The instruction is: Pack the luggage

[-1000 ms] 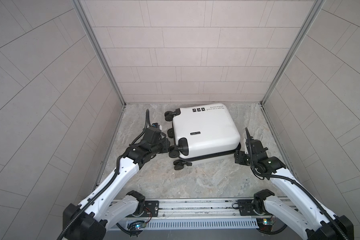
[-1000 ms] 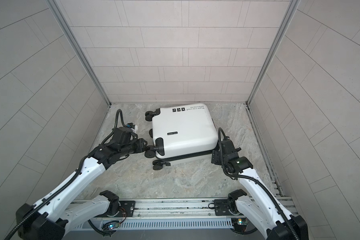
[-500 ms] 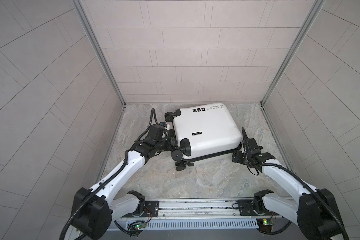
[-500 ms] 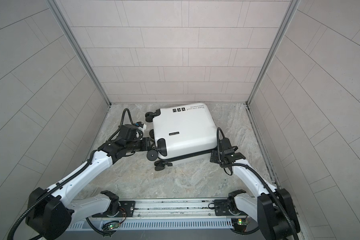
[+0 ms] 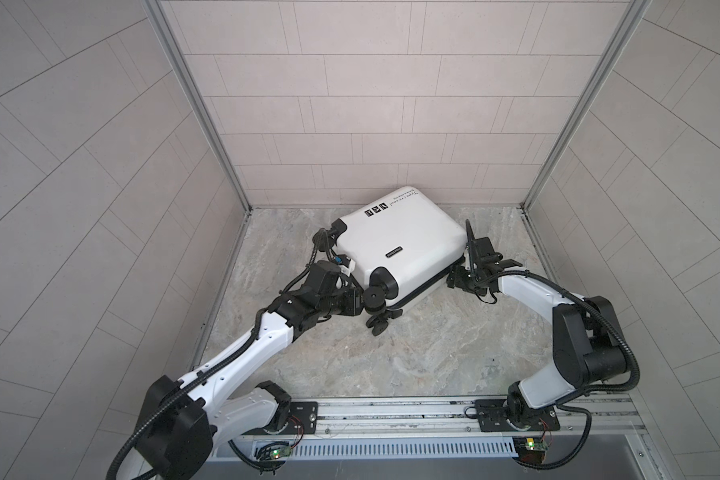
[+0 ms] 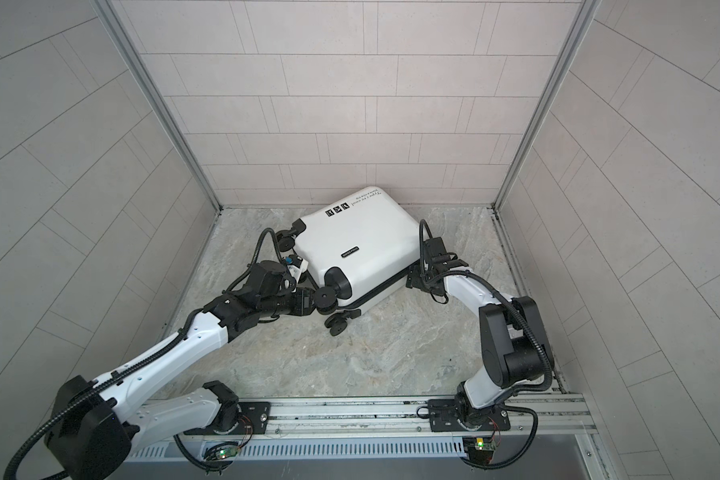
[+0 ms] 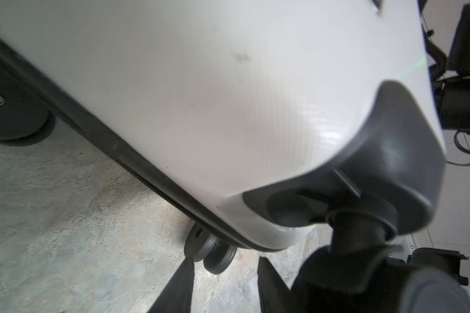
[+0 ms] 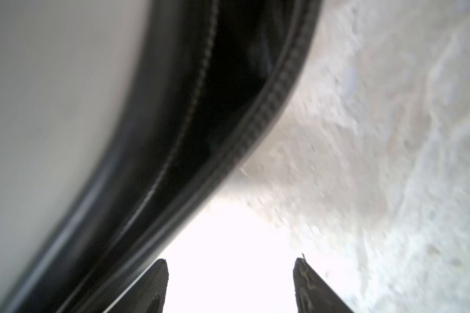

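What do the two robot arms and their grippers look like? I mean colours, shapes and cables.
Both arms, left arm and right arm, have white link shells with black joints. A black ribbed cable runs along each. The left gripper and right gripper have dark, tapered fingers.

The luggage (image 8: 52, 108) and its zipper band (image 8: 266, 111) were blurred in the right wrist view and cut off by its edges. In both top views the printed text (image 5: 404, 196) was too small to read, and the underside lay hidden against the floor (image 5: 433, 340).
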Motion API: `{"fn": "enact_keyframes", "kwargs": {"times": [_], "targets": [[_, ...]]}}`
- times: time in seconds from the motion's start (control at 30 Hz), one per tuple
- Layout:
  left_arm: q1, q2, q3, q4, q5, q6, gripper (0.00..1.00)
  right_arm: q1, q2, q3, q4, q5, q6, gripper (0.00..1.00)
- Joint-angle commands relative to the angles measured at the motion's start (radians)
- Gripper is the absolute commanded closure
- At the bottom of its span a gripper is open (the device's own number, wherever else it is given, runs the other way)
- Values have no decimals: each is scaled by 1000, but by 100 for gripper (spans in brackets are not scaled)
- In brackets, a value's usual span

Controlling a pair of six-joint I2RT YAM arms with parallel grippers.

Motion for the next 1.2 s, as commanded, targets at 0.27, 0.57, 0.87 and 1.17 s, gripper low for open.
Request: {"fn": "enact_keyframes", "kwargs": {"times": [0.27,0.57,0.87,1.17], "targets": [[-142,133,132,96,-110,1,55,5,186,279,-87,-52,-58,24],[-186,179,222,-51,-202,76,55,-41,166,377,-189,-26,-66,22],[-142,-61,211,-318,-457,107,33,-39,-53,223,-186,-43,-43,18],[287,-88,346,-376,-314,108,32,-34,-208,178,-281,-1,-31,24]]}}
